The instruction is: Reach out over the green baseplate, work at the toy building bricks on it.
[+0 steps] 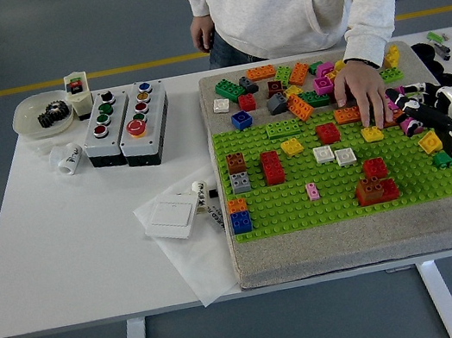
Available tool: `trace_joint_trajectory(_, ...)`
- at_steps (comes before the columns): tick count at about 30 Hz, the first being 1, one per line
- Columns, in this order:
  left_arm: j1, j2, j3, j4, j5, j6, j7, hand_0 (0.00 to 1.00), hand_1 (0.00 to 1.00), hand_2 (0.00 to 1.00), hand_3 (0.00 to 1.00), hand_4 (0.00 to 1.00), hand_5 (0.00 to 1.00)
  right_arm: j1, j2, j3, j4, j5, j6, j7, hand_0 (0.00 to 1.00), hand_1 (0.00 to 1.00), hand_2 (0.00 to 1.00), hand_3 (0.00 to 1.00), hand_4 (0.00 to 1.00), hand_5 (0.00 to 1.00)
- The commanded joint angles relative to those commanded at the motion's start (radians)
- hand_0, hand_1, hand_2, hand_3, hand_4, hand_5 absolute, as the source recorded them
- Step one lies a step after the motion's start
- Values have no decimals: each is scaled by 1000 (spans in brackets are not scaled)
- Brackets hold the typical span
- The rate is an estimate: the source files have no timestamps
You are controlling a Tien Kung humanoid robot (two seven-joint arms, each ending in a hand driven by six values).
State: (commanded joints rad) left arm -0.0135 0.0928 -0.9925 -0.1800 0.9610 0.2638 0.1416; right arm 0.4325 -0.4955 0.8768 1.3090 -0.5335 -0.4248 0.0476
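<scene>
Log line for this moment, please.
right robot hand: over green baseplate right edge, grip unclear | person's hand: resting on bricks | left arm: out of view
</scene>
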Motion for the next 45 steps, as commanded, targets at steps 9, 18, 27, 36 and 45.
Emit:
trace_joint_trajectory(9, -2, 1, 5, 0, -7, 1, -2, 758, 789, 840, 736, 778, 685, 40, -2, -19, -19, -6, 62, -73, 190, 357, 446, 477, 768, 426)
trace_joint_trajectory(18, -4, 1, 8, 0, -9, 1, -2, 758, 788, 839, 735, 776, 680, 60, -4, -18, -60, -126, 59, -48, 302, 446, 535, 540, 980, 739)
trace_joint_trajectory(27, 0, 0, 2, 0, 1, 1, 0, 758, 788, 839, 736, 776, 680, 58, -6, -17, -76, -148, 53, -36, 342, 474, 557, 574, 998, 808)
trace_joint_trajectory(36, 4, 0, -14, 0, 21, 0, 1, 759, 790, 840, 735, 777, 680, 44, -18, 17, -23, -311, 6, -4, 345, 480, 560, 578, 998, 827)
trace_joint_trajectory(45, 7, 1, -16, 0, 26, -2, 2, 760, 790, 840, 733, 775, 680, 35, -92, 68, 114, -678, 213, -6, 342, 475, 556, 558, 998, 802)
